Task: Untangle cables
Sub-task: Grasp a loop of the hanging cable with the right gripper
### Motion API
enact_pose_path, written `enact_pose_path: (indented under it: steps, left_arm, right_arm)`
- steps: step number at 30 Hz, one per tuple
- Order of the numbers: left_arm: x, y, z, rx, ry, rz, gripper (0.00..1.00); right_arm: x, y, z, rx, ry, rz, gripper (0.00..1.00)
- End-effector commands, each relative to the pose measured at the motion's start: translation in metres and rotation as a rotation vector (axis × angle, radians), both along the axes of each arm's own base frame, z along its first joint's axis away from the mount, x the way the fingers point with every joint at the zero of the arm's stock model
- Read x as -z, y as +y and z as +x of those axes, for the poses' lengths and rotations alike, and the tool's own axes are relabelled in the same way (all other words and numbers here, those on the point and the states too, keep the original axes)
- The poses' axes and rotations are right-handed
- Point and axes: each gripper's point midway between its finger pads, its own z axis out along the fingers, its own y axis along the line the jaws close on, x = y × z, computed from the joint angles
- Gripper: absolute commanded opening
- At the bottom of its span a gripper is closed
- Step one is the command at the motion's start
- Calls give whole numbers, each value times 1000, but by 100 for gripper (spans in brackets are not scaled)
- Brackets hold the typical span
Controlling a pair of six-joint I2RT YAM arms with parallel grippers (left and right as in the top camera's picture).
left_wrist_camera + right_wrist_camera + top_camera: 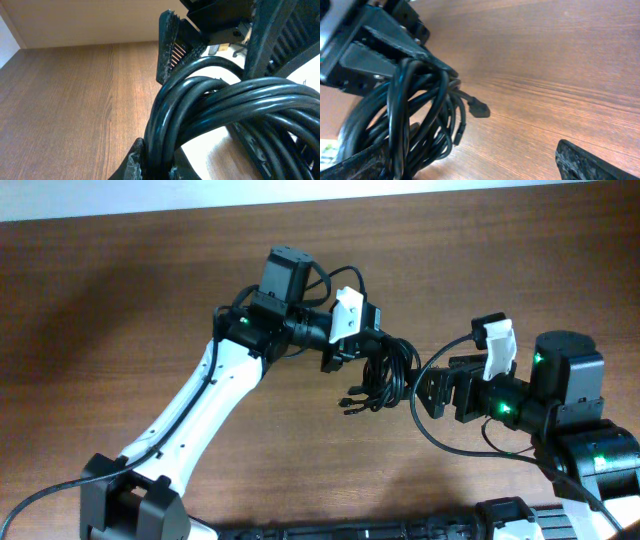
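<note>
— Brown wood-grain surface, pale wall strip along the far edge; both arms reach in toward the middle. Where do the cables sit?

— Cables form one coiled black bundle, many loops packed together, between the two arms near centre; several loose ends with small plugs splay from the coil's near side.

— Left gripper?

— Left gripper is clamped on the bundle; its wrist view shows the glossy loops squeezed between the two dark fingers, side by side at the bottom edge, with strands filling the gap (no daylight between finger and cord).

— And the right one?

— Right gripper stands wide apart, gripping nothing; it sits just beside the coil on the side away from the left arm. In its wrist view one finger shows low on the right, well clear of the cords; the other lies low on the left with loops draped across it.

— Is the coil resting on the wood?

— No, the left gripper holds it up off the wood; one angled plug juts out sideways from the loops with bare wood grain behind it.
</note>
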Motion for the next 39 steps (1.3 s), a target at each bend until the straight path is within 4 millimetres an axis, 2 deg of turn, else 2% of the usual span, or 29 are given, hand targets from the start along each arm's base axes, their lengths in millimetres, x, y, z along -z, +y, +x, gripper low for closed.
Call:
enact_pose_path:
  steps: [1,6,10,12,17,24,29,36,39]
  left_arm:
    - [-36,-12,-45,175,12,-109,0]
    - [-36,-21,-60,218,18,-107,0]
    - [-36,-22,-61,220,17,-107,0]
    - [-36,-22,-61,219,17,-107,0]
    - [-37,-21,-62,228,20,-114,0]
    - [-55,-13,-83,355,79,-205,0]
    - [-67,-5,-94,432,113,-262,0]
    - [-67,-5,-95,433,111,-263,0]
    - [-69,0,-87,408,103,-266,0]
  right_arm:
    - [23,-19,16,86,51,-98,99]
    - [37,-36,27,164,84,-182,99]
    - [40,-48,30,216,82,-234,99]
    - [44,-64,32,282,87,-303,99]
    - [49,-85,30,360,101,-402,98]
    - [47,-89,33,242,24,-543,99]
    - [38,-100,43,248,-52,-637,99]
    - [23,-102,57,261,-137,-655,99]
    - [23,-99,57,248,-140,-644,99]
